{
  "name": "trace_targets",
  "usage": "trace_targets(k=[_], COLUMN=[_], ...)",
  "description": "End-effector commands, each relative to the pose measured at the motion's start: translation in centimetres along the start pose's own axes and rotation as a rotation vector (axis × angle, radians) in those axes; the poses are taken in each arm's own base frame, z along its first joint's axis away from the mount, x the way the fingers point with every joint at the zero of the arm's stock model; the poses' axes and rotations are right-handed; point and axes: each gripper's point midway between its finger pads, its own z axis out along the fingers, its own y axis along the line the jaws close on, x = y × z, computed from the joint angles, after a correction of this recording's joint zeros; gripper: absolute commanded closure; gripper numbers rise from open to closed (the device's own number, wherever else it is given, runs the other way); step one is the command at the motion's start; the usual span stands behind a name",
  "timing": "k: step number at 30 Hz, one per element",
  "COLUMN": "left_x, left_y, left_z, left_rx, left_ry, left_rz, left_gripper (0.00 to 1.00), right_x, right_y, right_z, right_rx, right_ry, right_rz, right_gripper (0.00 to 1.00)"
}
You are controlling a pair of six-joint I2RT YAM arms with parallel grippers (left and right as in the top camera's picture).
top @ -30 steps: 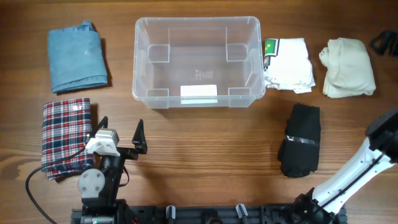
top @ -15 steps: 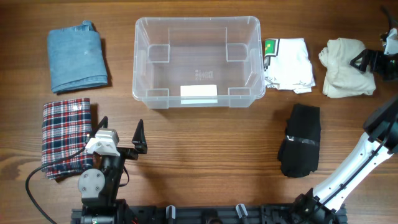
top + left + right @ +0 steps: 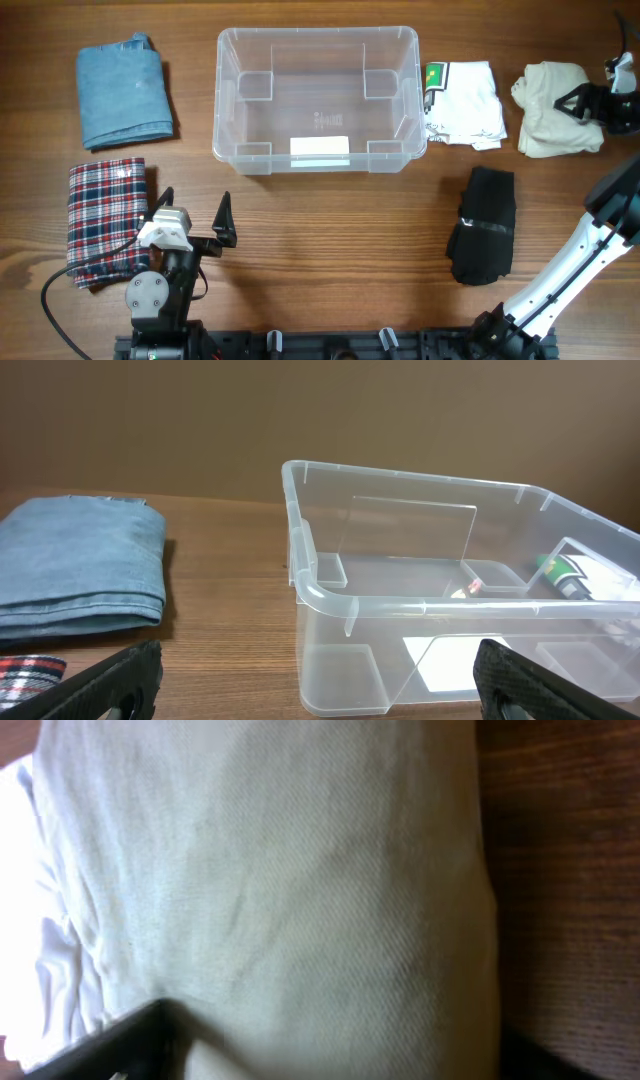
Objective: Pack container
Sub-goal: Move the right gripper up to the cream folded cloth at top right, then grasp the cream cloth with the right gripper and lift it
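Spanning the whole overhead view, the wooden table [image 3: 320, 230] carries the container [image 3: 316, 98] at its far middle, upright and open-topped. It is a clear, colourless rectangular bin with rounded corners, a rolled rim and moulded notches inside its walls, and wood shows through its floor. A folded blue garment [image 3: 122, 92] lies to its left, with a plaid one [image 3: 105, 220] nearer the robot. A white garment [image 3: 465, 103] lies just beside its right wall, then a cream one [image 3: 555, 125], with a black one [image 3: 484, 237] nearer. The left gripper [image 3: 195, 205] is released, fingers wide, facing the bin. The right gripper [image 3: 583, 103] is spread open over the cream garment; I cannot tell if it touches. A white label [image 3: 319, 149] sits at the bin's near wall.
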Motion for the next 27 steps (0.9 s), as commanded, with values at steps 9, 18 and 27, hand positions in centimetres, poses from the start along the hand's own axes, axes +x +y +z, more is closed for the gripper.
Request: trace_targets(k=[9, 18, 27], left_x=[0.1, 0.1, 0.1], left_y=[0.3, 0.3, 0.3], left_z=[0.0, 0.0, 0.0], left_rx=[-0.013, -0.013, -0.013], left_ry=[-0.003, -0.003, -0.003], left_rz=[0.012, 0.012, 0.012], left_gripper=[0.0, 0.0, 0.0], right_x=[0.6, -3.7, -9.2], right_y=[1.5, 5.0, 15.2], right_z=[1.4, -3.7, -20.0], right_rx=[-0.114, -0.404, -0.532], right_ry=[0.007, -0.225, -0.503], right_rz=[0.049, 0.194, 0.044], right_gripper=[0.78, 0.96, 0.96])
